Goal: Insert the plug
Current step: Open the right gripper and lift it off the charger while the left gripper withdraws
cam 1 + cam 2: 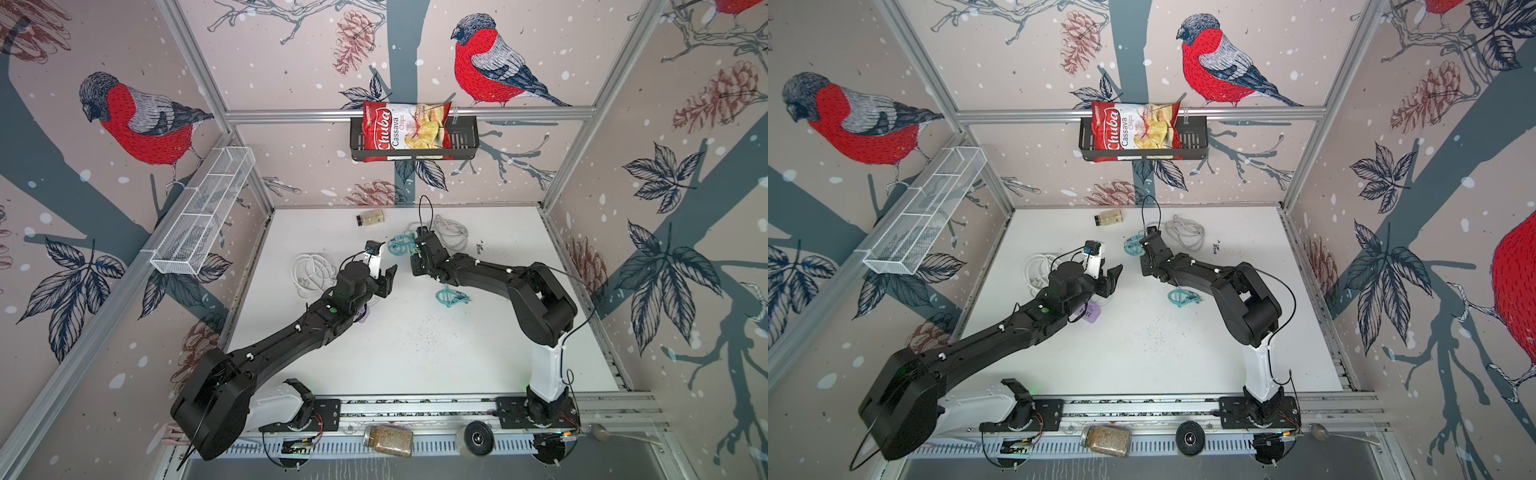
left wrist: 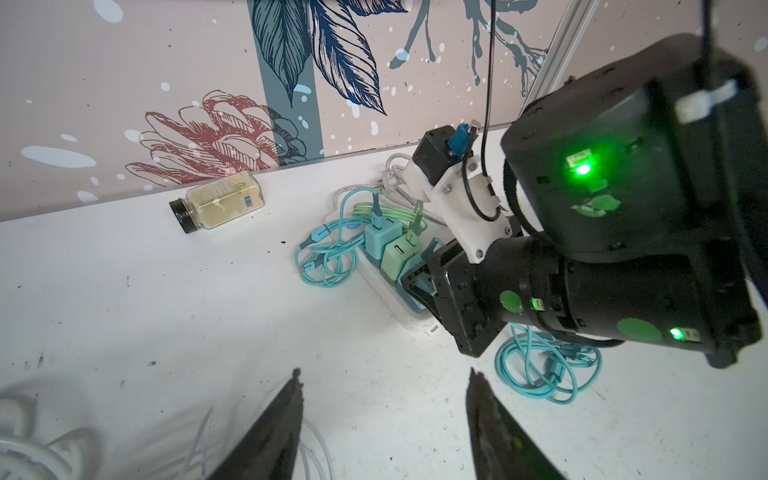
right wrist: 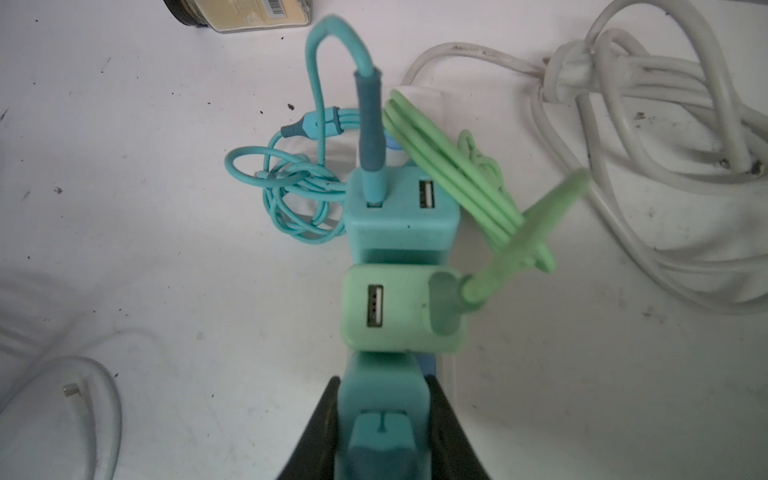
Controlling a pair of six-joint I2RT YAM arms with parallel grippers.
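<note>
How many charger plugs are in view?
4, three in a row: cabled teal charger, green charger beside it, third charger held in the right gripper; plus a purple one by the left arm. Others may be hidden.

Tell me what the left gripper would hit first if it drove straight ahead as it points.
Probably the green charger on the power strip: the left gripper aims there. Depth is unclear, so the right gripper, clamping a teal charger beside it, might come first.

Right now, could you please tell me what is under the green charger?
The white power strip lies under the green charger. Its socket there and the charger's prongs are covered.
</note>
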